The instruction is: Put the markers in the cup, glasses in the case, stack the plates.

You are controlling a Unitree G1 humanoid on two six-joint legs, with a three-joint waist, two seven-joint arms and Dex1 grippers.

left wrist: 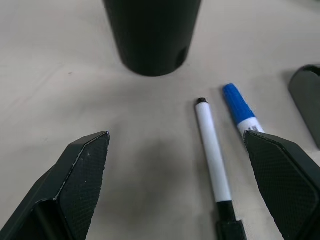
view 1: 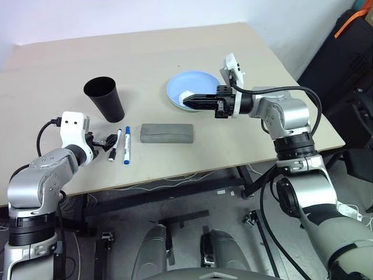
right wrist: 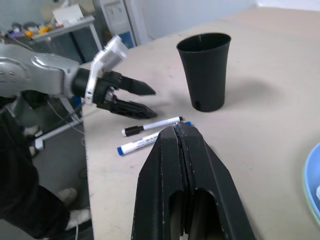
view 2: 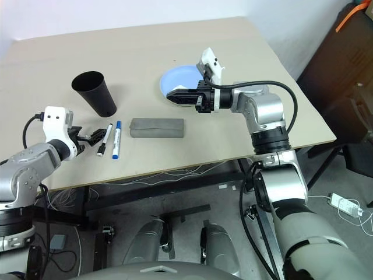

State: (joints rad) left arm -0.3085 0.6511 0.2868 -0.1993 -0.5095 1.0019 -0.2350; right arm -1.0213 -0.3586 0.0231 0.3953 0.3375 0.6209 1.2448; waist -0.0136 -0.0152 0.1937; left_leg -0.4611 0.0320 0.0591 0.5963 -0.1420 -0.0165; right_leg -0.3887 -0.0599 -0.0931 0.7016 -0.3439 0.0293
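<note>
We see open tabletop point(view 1: 52, 81) left of the cup point(view 1: 106, 99) and across the far side, free to pass. The cup stands just behind the two markers point(view 1: 120, 144), and the case point(view 1: 167, 133) lies close on their right, so only their near-left side stays clear.

Left arm was bent low at the near left, its claw point(view 1: 108, 140) angled forward and slightly down, fingers point(left wrist: 82, 170) spread wide, nothing between them. Right arm reached forward, forearm turned across toward the left; right claw point(view 1: 187, 102) level, fingers pressed together, empty.
</note>
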